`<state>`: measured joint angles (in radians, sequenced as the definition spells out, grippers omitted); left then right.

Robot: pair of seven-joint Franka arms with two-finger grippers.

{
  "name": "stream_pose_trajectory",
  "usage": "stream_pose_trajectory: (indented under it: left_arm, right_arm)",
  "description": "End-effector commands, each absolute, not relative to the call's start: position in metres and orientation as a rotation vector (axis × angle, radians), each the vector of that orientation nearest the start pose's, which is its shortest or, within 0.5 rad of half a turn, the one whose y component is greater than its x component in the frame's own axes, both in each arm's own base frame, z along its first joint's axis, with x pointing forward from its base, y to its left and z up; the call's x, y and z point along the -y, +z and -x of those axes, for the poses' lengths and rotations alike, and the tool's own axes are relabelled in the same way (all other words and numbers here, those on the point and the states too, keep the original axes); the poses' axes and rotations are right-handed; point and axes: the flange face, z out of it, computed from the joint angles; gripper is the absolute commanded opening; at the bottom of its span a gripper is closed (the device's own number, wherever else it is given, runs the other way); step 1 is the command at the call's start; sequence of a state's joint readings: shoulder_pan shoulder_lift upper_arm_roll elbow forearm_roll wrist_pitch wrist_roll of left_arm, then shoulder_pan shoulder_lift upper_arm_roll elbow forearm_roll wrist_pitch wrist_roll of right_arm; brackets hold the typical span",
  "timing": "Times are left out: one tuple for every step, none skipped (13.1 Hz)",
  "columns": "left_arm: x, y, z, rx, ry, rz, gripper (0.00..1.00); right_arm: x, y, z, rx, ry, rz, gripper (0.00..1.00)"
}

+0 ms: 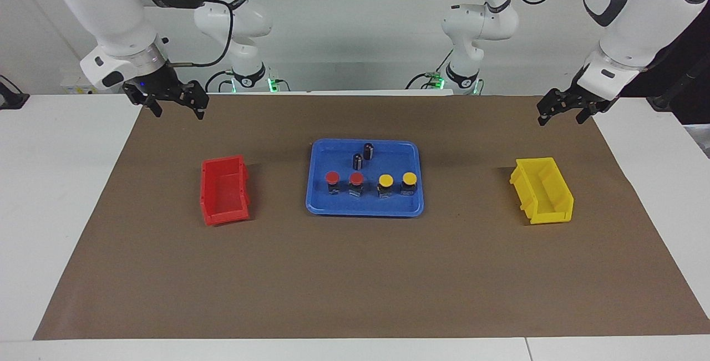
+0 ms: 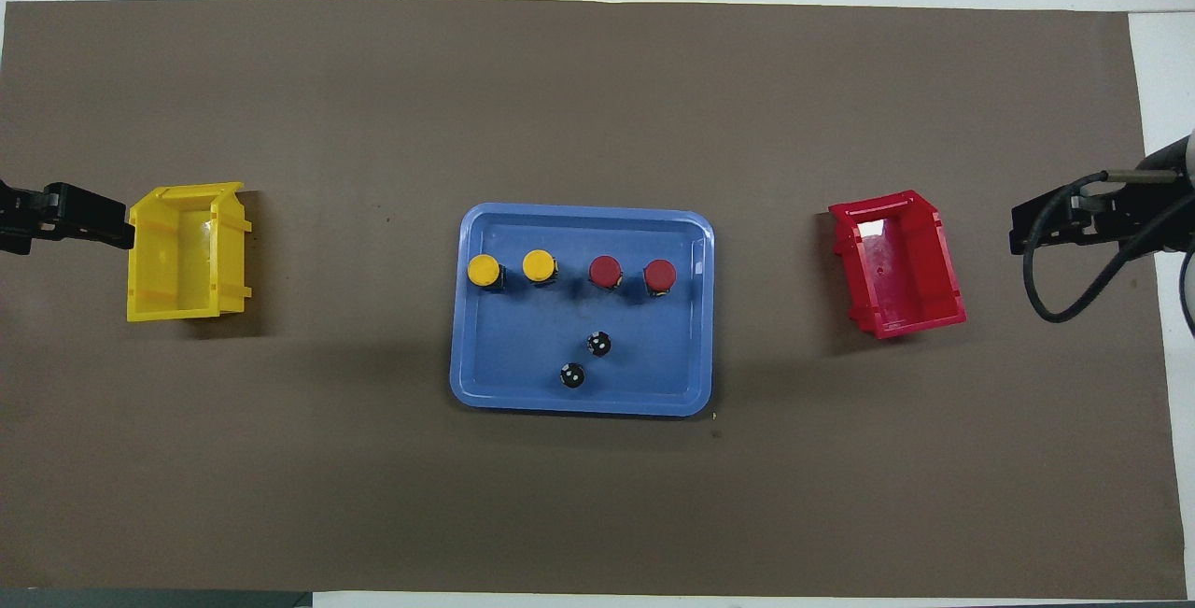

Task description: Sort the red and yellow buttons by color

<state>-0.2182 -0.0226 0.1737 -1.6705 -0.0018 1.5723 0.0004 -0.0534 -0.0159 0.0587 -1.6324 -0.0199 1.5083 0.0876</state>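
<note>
**Four buttons in the tray, both claws raised and apart**

A blue tray (image 1: 364, 206) sits at the middle of the tabletop (image 1: 355, 283), on a brown mat (image 2: 597, 505). In it four buttons stand upright in one row along the tray's edge farther from the robots. Counting from the right arm's end, they are the first red button (image 1: 331, 178), the second red button (image 1: 356, 179), the first yellow button (image 1: 385, 181) and the second yellow button (image 1: 409, 179). Neighbours stand just beside each other without touching. Nearer to the robots, still inside the tray, stand two dark cylinders (image 1: 363, 156), close together and upright.

A red bin (image 1: 223, 190) lies on the mat toward the right arm's end of the tabletop, well apart from the tray. A yellow bin (image 1: 542, 190) lies toward the left arm's end, equally clear of the tray. Neither bin has anything in it.

The right claw (image 1: 173, 105) hangs in the air over the middle of the mat's right-arm end, fingers apart and gripping nothing. The left claw (image 1: 564, 110) hangs over the middle of the mat's left-arm end, its fingers likewise apart and empty. Both arms wait, well away from the tray and the bins.
</note>
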Motion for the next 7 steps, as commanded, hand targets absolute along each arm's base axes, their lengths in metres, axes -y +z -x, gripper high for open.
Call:
stream_pose_trajectory:
  left_arm:
    - [0.0203, 0.5914, -0.5347, -0.081, 0.118, 3.126, 1.0]
    - [0.0203, 0.5914, -0.5347, -0.081, 0.118, 3.126, 1.0]
    - [0.0203, 0.5914, -0.5347, -0.081, 0.118, 3.126, 1.0]
    - [0.0203, 0.5914, -0.5347, -0.081, 0.118, 3.126, 1.0]
    - [0.0203, 0.5914, -0.5347, -0.081, 0.118, 3.126, 1.0]
    - [0.0203, 0.5914, -0.5347, -0.081, 0.118, 3.126, 1.0]
    - [0.0205, 0.5914, -0.5347, -0.081, 0.118, 3.127, 1.0]
  right_arm:
    - [-0.0029, 0.6004, -0.5351, -0.094, 0.188, 3.141, 1.0]
    - [-0.0022, 0.6005, -0.5352, -0.101, 0.186, 3.141, 1.0]
    - [-0.0013, 0.6015, -0.5357, -0.099, 0.179, 3.141, 1.0]
    - [-0.0005, 0.6015, -0.5357, -0.101, 0.178, 3.141, 1.0]
    - [-0.0013, 0.6015, -0.5357, -0.099, 0.178, 3.141, 1.0]
    - [-0.002, 0.6015, -0.5357, -0.097, 0.178, 3.142, 1.0]
    - [-0.0028, 0.6016, -0.5358, -0.099, 0.176, 3.143, 1.0]
